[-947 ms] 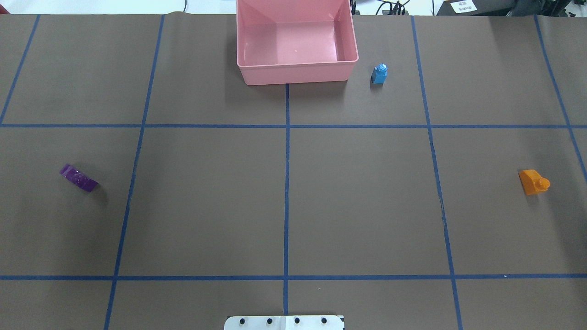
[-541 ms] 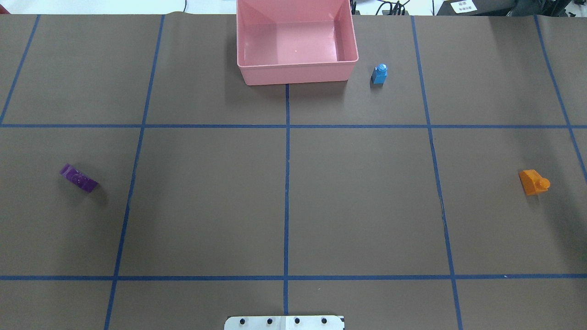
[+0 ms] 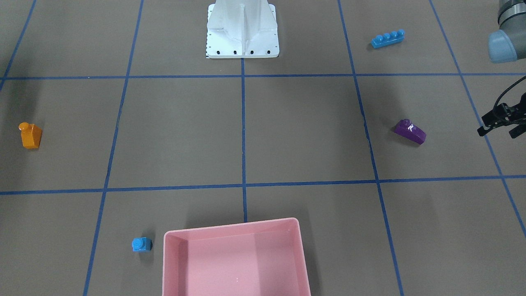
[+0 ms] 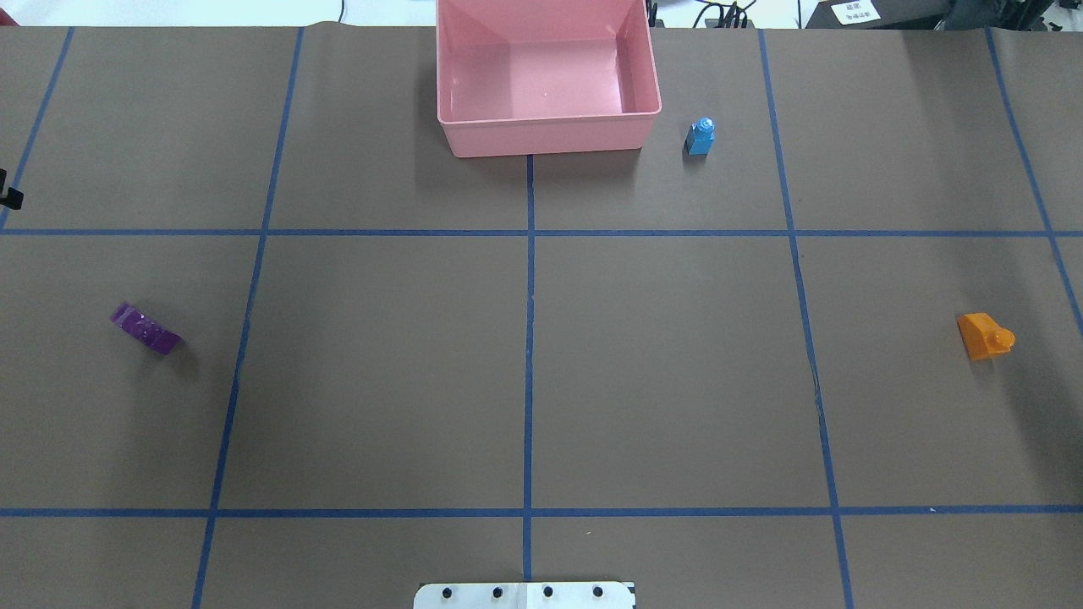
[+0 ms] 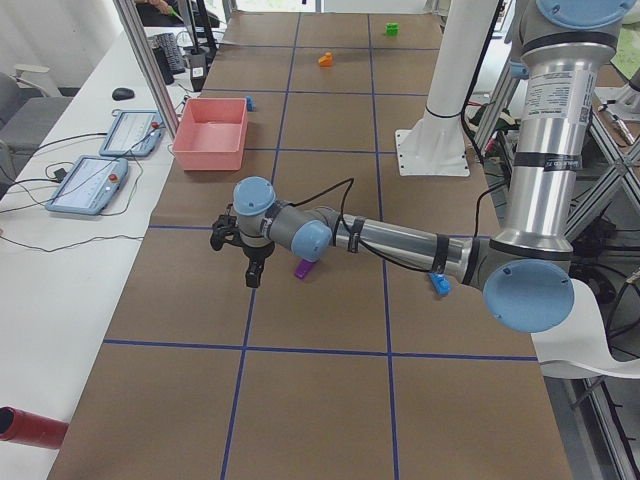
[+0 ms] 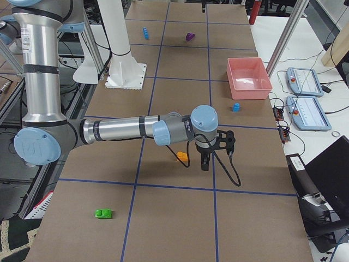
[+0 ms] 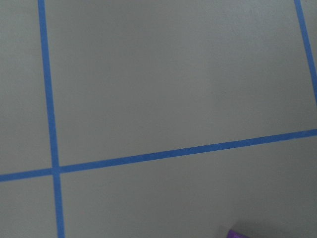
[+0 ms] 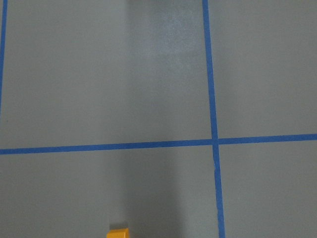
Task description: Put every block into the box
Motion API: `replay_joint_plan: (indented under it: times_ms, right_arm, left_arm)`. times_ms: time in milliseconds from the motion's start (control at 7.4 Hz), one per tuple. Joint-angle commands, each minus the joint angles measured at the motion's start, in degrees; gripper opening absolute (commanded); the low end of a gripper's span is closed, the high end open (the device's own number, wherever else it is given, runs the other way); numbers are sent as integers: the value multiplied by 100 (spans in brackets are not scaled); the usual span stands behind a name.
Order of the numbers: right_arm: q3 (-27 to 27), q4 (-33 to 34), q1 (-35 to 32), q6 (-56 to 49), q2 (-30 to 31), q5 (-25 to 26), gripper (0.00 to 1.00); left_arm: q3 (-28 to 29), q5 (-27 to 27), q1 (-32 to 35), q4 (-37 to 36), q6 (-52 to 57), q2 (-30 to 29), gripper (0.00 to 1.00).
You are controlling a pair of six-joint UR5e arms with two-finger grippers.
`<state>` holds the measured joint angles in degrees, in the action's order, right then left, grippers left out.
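Purple block [image 3: 410, 131] lay just beside the left gripper [image 3: 497, 132], on its table-centre side. Jaws were spread and empty, probably staged for a first pick. Orange block [image 3: 30, 135] sat near the right gripper [image 6: 217, 159], which was open and empty. Blue cube [image 3: 141, 244] and blue bar [image 3: 387, 38] were well apart from both. No blocks in the box [image 4: 550, 139] yet.

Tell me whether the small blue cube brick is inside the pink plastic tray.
No, the small blue cube brick stands outside the pink plastic tray, beside its wall.

Brown taped table [image 4: 381, 381] carrying box [image 4: 550, 135] at far centre, cube [image 4: 700, 137] sitting just right of it; orange block [image 4: 984, 336] lying right, purple block [image 4: 145, 328] left, bar [image 3: 387, 38] near left, base [image 3: 242, 37] near centre.
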<state>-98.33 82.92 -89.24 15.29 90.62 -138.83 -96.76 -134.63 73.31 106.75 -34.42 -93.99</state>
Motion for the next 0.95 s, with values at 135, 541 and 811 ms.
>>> replay_joint_plan:
  times_ms: [135, 541, 811]
  right_arm:
    - [-11, -39, 56, 1, 8, -13, 100]
    - [-81, -39, 170, 149, -27, -239, 100]
    - [-510, -39, 563, 1083, -149, -259, 100]
  left_arm:
    - [-386, 889, -876, 22, -3271, 30, 100]
    - [-388, 2314, -2089, 239, -5350, 187, 100]
    - [-379, 2371, -2286, 1275, -5934, 827, 100]
